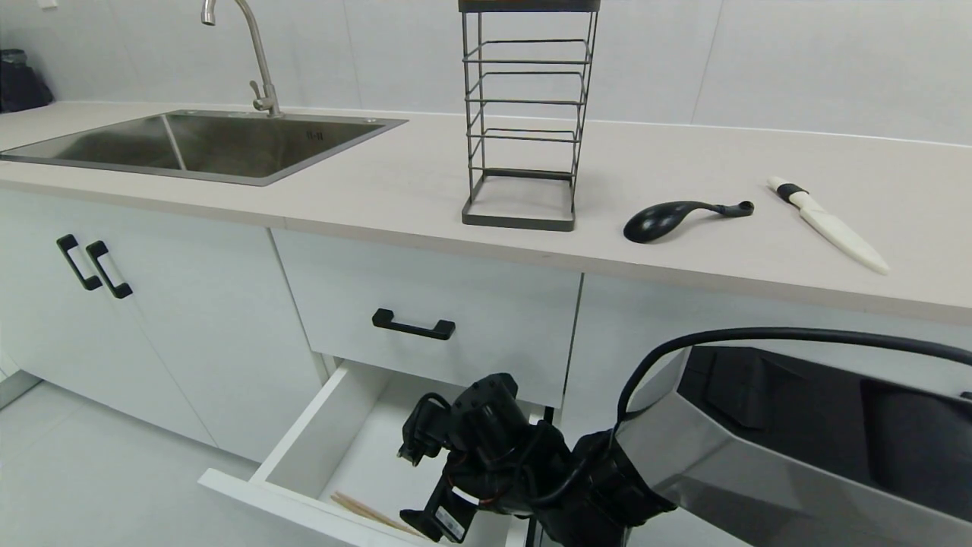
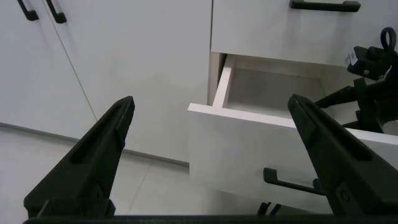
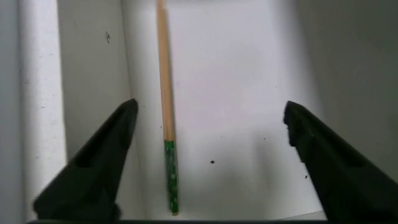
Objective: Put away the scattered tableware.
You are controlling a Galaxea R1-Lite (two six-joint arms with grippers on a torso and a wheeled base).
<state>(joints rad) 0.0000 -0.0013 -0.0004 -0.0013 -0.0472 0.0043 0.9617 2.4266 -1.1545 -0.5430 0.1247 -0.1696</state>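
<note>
Chopsticks (image 3: pixel 164 93) lie in the open drawer (image 1: pixel 315 437), spoon (image 1: pixel 659 221) and knife (image 1: pixel 829 226) on the counter (image 1: pixel 683 156) | your right claw (image 3: pixel 210 107) hangs over the chopsticks, spread apart | your left claw (image 2: pixel 211 101) spread apart, facing the drawer

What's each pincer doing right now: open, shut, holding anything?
Left pincer: open, holding nothing.
Right pincer: open, holding nothing, over the chopsticks lying in the drawer.

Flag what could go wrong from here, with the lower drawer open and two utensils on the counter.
1. The open right tool hangs low over the drawer, above the chopsticks. Lifting out, it might clip the upper drawer front.
2. The knife lies with its tip near the counter edge, so a poor grasp could knock it off.
</note>
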